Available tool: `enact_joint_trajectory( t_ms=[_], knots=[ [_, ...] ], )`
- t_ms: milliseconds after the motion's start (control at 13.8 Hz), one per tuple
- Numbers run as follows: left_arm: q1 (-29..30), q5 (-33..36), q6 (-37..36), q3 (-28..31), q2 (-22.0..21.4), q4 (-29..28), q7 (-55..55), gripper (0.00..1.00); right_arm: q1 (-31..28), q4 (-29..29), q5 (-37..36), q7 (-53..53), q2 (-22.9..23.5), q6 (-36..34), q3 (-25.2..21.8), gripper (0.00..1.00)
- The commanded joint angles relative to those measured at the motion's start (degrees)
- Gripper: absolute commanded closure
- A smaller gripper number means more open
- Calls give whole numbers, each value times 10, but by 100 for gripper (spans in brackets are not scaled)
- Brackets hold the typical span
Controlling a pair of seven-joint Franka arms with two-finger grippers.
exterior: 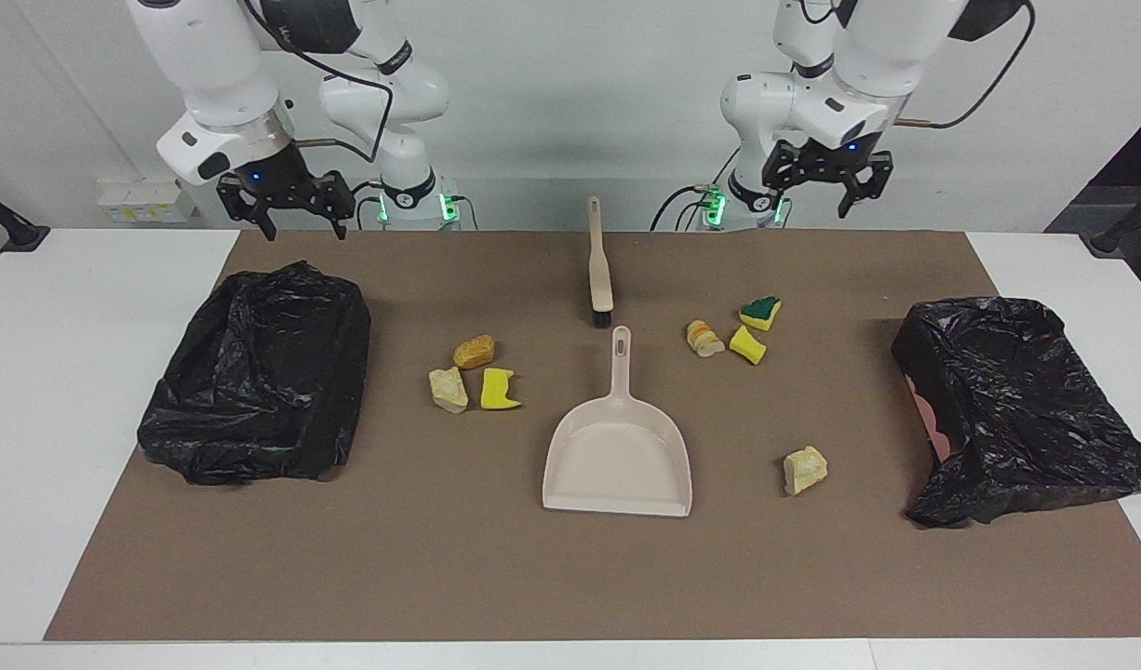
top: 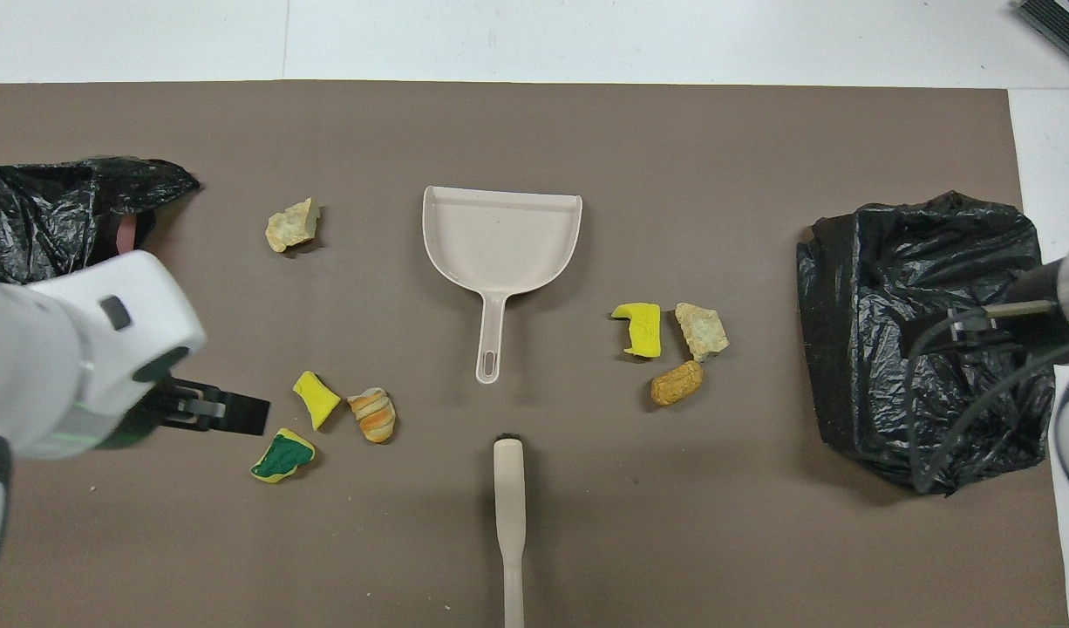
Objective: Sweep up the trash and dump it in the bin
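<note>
Currently, seven scraps of trash are seen scattered on the brown mat (exterior: 459,568) that covers the desk (exterior: 68,391). A tan chunk (exterior: 474,351), a cream chunk (exterior: 448,389) and a yellow sponge piece (exterior: 499,389) are grouped toward the right arm's end. A striped orange chunk (exterior: 704,338), a second yellow sponge piece (exterior: 747,344) and a green-backed sponge piece (exterior: 761,312) are grouped toward the left arm's end, with a lone cream chunk (exterior: 804,469) set farther from the robots. Between the groups a beige dustpan (exterior: 619,451) is laid flat, its handle pointed at the robots; a beige brush (exterior: 598,265) is laid just nearer to them, apart from the handle. A bin lined with a black bag (exterior: 259,372) is placed at the right arm's end, another (exterior: 1017,409) at the left arm's end. The right pincer (exterior: 287,207) is held in the air over the mat's edge near the first bin, fingers spread, nothing gripped. The left pincer (exterior: 826,177) is held over the mat's edge near the green-backed piece, likewise spread.
</note>
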Motion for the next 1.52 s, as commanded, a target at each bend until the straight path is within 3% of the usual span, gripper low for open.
enact_joint_trajectory(
  t_ms=[0,217,433,578,722,939,1228,1444],
  knots=[
    [4,-22,69,-69,-47,-116,-61,0,20,3,22,36,47,52,4,0],
    [6,-77,141,-142,-74,-199,-112,0,62,30,33,79,116,84,4,0],
    [5,-87,221,-233,-68,-257,-192,0,101,79,59,157,192,100,4,0],
    [6,-98,262,-292,-55,-285,-227,0,129,102,87,200,231,125,6,0],
    [5,-154,288,-323,-55,-308,-231,0,154,120,118,245,262,146,8,0],
    [6,-181,339,-379,-48,-338,-248,0,194,155,124,300,305,179,11,0],
    [5,-201,379,-409,-18,-348,-298,1,231,185,122,338,360,229,36,0],
    [5,-202,386,-410,-3,-349,-322,18,232,184,124,330,374,265,47,0]
  ],
)
